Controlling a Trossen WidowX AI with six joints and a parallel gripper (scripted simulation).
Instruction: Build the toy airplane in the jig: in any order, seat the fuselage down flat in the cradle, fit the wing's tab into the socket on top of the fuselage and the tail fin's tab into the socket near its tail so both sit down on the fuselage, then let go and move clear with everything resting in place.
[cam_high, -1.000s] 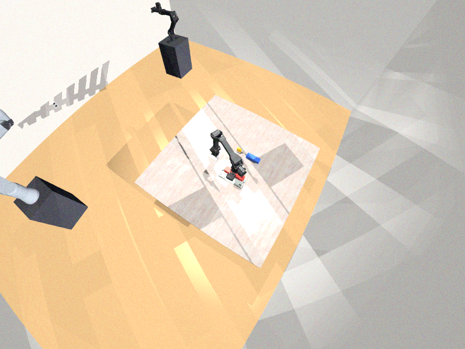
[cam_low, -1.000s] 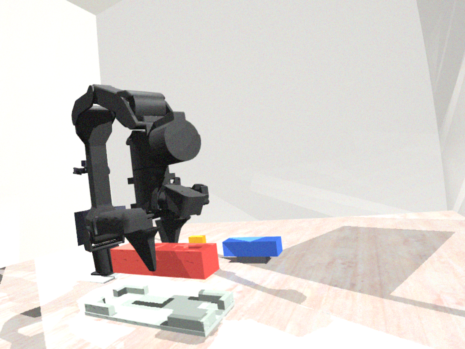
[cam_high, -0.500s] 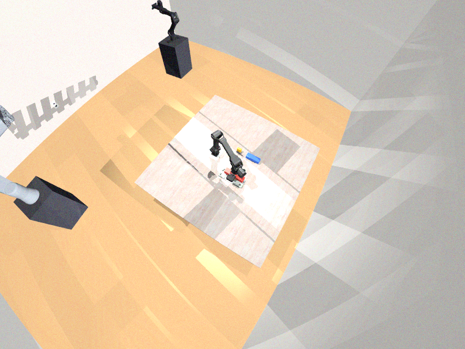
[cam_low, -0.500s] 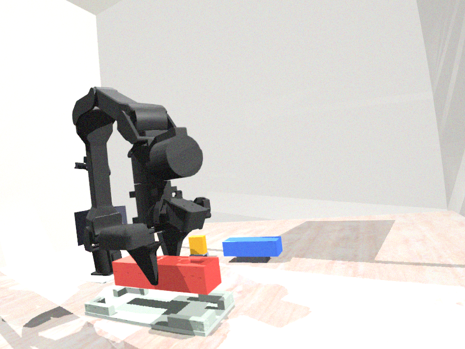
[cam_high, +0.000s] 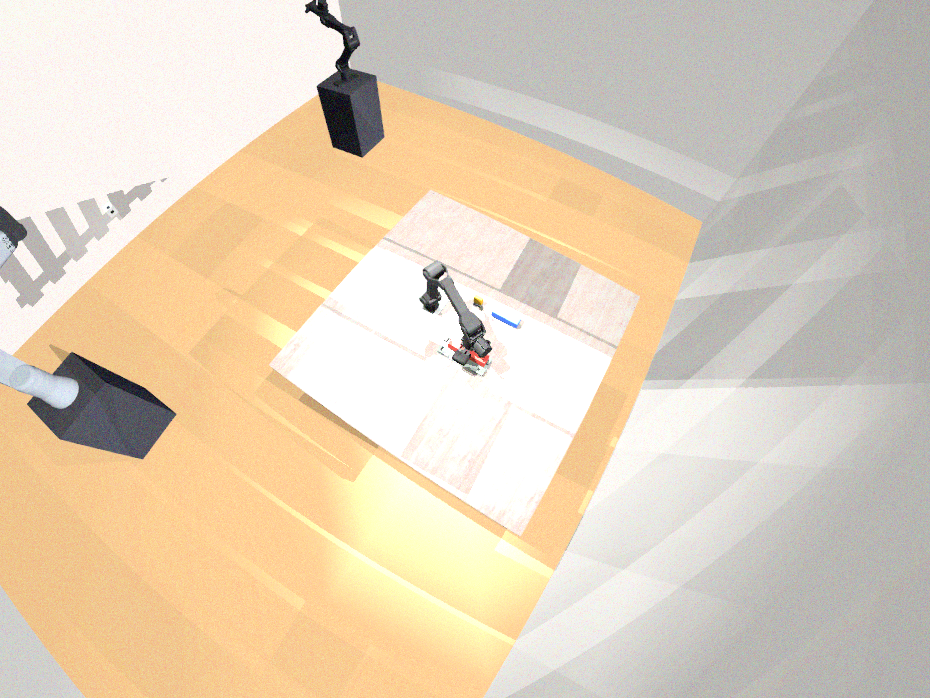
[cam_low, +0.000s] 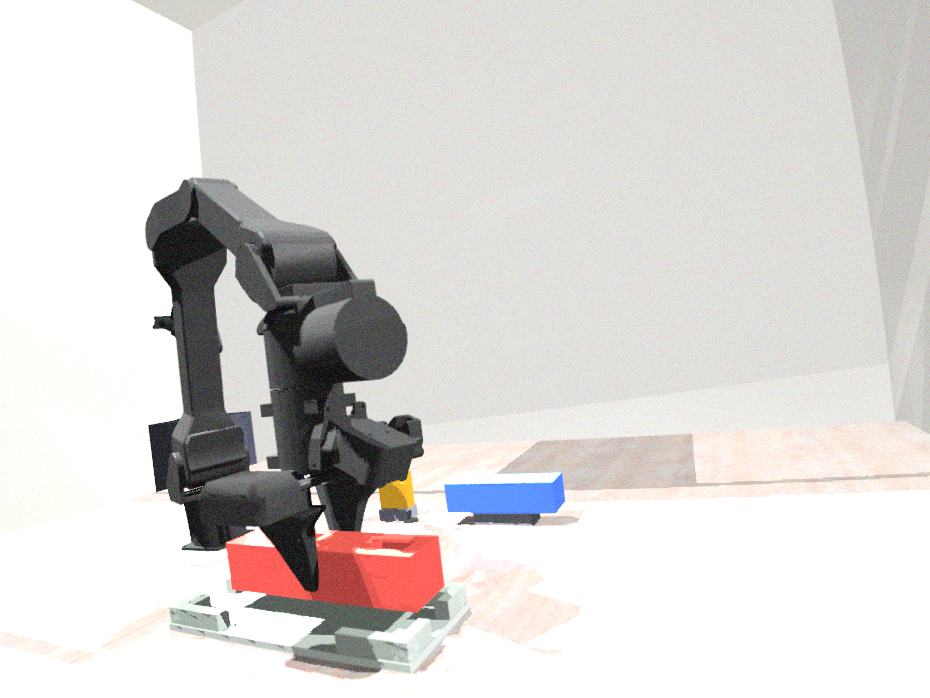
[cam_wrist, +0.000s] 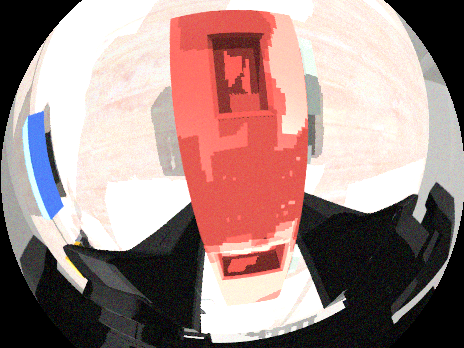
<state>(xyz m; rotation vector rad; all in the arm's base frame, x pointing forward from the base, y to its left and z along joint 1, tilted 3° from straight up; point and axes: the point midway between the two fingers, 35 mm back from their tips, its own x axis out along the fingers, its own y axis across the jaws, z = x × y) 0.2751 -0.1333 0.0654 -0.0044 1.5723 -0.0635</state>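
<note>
"What are the fingers (cam_high: 471, 353) (cam_low: 328, 559) doing?"

"Gripping the red fuselage (cam_high: 480, 359) (cam_low: 375, 571) (cam_wrist: 240, 175) by its sides, both sockets facing up."

"Is it seated?"

"No, it hangs level just above the pale green jig (cam_high: 443, 347) (cam_low: 285, 640) (cam_wrist: 315, 90), which lies on the desk (cam_high: 375, 375) (cam_low: 676, 571) (cam_wrist: 360, 100)."

"And the other parts?"

"The yellow fin (cam_high: 478, 301) (cam_low: 396, 494) (cam_wrist: 75, 267) and blue wing (cam_high: 506, 320) (cam_low: 503, 494) (cam_wrist: 42, 165) stand apart from the jig, near each other. Above, the black arm (cam_high: 454, 300) (cam_low: 199, 338) arches over and bends down to the fuselage."

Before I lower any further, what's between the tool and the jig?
The red fuselage, gripped in the tool above the jig; the exterior view shows it.
</note>
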